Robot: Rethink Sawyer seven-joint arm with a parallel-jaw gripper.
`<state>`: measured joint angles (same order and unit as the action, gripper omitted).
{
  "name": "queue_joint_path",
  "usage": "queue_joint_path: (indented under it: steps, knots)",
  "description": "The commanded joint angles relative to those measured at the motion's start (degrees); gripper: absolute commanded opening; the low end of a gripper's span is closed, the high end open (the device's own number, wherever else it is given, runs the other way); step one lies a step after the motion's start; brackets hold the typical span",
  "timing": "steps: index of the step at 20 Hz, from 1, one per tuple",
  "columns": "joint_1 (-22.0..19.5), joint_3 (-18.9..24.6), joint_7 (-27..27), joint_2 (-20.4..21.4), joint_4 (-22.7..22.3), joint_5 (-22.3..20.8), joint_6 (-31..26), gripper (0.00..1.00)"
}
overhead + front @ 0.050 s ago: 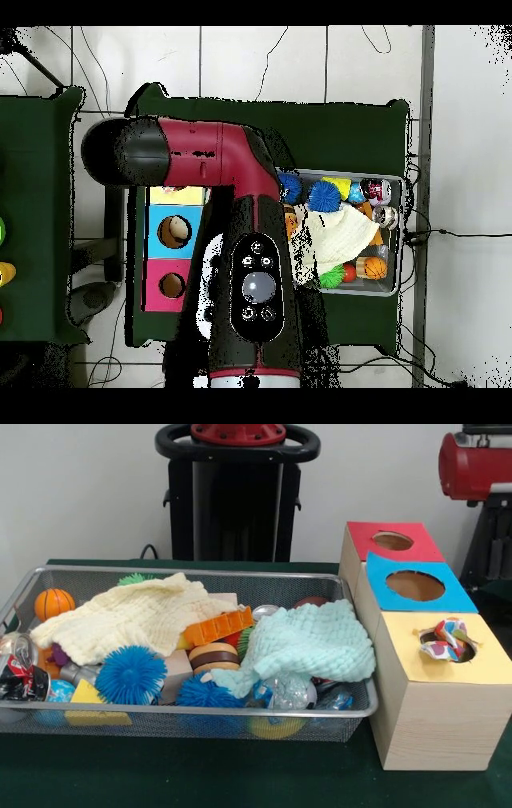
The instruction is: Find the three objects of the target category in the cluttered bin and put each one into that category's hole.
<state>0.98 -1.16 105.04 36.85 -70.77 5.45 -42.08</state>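
Observation:
A wire mesh bin (24,596) holds a jumble: a cream cloth (132,616), a mint cloth (308,640), blue spiky balls (130,674), an orange ball (54,602), an orange plastic piece (218,626), a crushed can (20,664) and a yellow block (88,696). Beside it stands a wooden box with a red-topped hole (393,541), a blue-topped hole (414,586) and a yellow-topped hole (468,652). A crumpled colourful wrapper (448,638) sticks out of the yellow hole. The red and black arm (255,270) spans the overhead view and hides part of the bin (392,290). The gripper shows at the right edge of the front view.
The table is covered in dark green cloth (240,776). A red part of the arm (474,466) shows at the upper right edge of the front view. In the overhead view the hole box (172,232) lies left of the arm, and cables run over the floor.

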Motion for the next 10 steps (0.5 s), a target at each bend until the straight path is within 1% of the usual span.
queue_joint_path:
  steps: [1,10]
  knots:
    - [-1.5,3.1,3.3,-7.2,-1.4,-2.4,-0.4,0.00]
    - [-0.9,1.8,4.8,-10.4,0.2,-2.9,3.2,0.00]
